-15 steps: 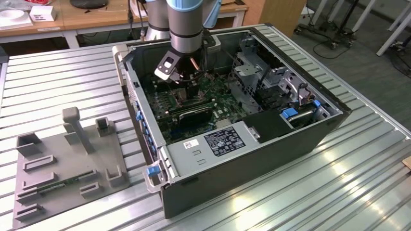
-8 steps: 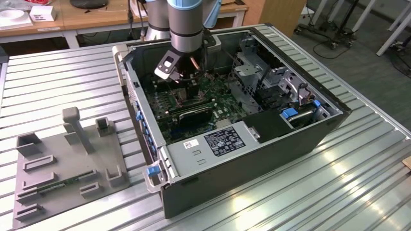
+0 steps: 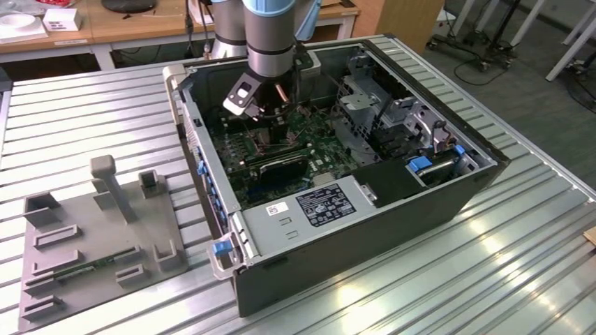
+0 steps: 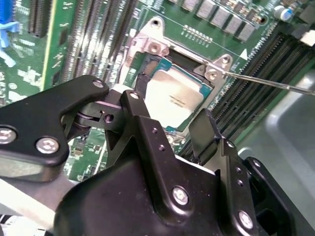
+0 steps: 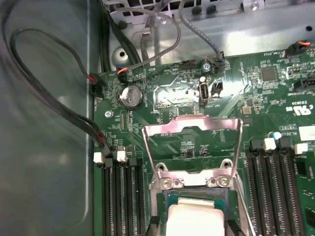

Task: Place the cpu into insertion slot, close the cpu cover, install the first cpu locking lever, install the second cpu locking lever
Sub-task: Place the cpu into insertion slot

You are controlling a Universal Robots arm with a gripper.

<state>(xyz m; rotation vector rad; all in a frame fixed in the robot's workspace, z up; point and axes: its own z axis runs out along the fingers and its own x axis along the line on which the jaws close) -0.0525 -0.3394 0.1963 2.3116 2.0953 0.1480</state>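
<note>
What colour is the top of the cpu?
The cpu top is dull silver-grey; second wrist view shows it best.

Our arm [image 3: 270,35] reaches steeply down, wrist near vertical; our gripper [image 4: 170,110] points downward, its two black fingers [image 4: 147,137] spread, the jaws standing apart with a gap between them

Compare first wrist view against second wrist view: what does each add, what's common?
First wrist view: the cpu cover standing open, a coin battery, black cables along the case wall. Second wrist view: the gripper with its black body, right over the socket, and a blue clip. Both: the cpu lying in the insertion slot, flanked by memory slots.
</note>
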